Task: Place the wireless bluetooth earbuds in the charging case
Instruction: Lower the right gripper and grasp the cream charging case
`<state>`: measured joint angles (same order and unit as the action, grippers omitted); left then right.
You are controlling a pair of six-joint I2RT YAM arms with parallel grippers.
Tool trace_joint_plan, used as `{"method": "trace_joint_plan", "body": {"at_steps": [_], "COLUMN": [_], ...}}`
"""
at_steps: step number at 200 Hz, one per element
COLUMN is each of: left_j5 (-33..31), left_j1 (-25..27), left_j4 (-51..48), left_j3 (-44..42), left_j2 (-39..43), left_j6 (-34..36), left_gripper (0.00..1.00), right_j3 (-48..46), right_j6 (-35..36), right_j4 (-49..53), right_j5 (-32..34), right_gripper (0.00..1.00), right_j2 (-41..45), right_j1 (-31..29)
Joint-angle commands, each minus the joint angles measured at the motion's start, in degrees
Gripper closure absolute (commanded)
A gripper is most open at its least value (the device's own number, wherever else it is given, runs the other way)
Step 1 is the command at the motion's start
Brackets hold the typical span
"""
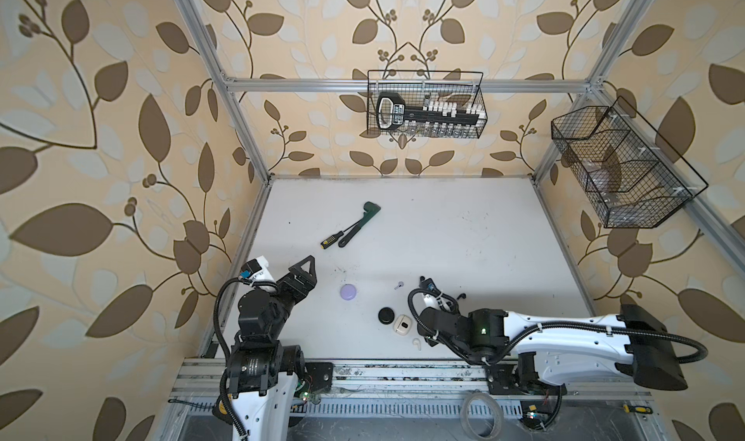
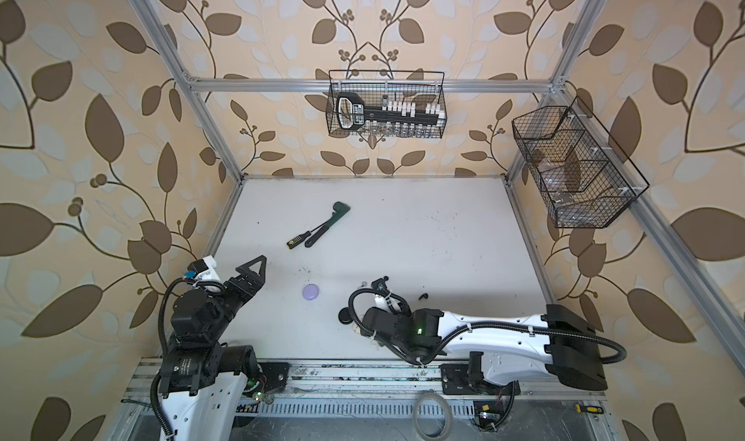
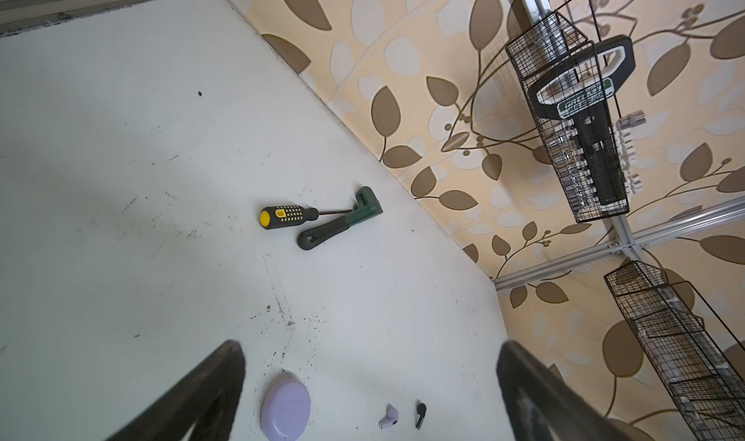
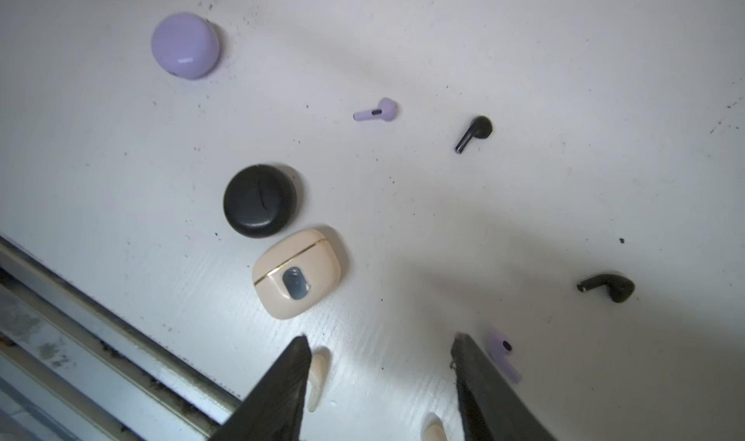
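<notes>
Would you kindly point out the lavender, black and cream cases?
lavender case (image 4: 185, 46), right wrist view, centre of its lid
black case (image 4: 260, 201), right wrist view, centre of its lid
cream case (image 4: 296, 282), right wrist view, on its dark window

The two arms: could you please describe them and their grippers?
The left arm and right arm have white shells, black joints and black corrugated cables; a green light glows on the right. The left gripper and right gripper have black, tapering fingers.

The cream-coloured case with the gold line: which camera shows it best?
The right wrist view: the cream case lies close up, lid shut, gold seam and dark window clear. In a top view it is only a tiny pale blob; the left wrist view misses it.
</notes>
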<state>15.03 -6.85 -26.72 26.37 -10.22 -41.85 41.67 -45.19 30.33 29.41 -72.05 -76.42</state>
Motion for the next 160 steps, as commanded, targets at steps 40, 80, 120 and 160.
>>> {"method": "trace_joint_plan", "body": {"at_steps": [40, 80, 120, 160], "left_j5": [7.64, 8.19, 5.36, 4.65], "left_j1": [-0.30, -0.39, -0.34, -0.37], "left_j4": [1.83, 2.57, 0.78, 0.06], "left_j3": [1.20, 0.83, 0.61, 0.93], "left_j2": [-12.61, -11.81, -7.66, -6.01], "left_j6": [3.88, 4.27, 4.32, 4.39], "left_gripper": [0.01, 0.01, 0.01, 0.01], "right_j3": [-0.88, 0.51, 3.20, 6.84], "right_j6": [-0.39, 1.92, 4.09, 5.24], "right_j4": [-3.27, -7.15, -9.17, -8.81], "right_j5": [-2.79, -5.49, -7.80, -7.36], "right_gripper": [0.42, 0.42, 0.38, 0.34], "right_j2": [-9.35, -14.24, -18.72, -23.22], "right_j1": [-1.01, 1.15, 1.80, 2.23]}}
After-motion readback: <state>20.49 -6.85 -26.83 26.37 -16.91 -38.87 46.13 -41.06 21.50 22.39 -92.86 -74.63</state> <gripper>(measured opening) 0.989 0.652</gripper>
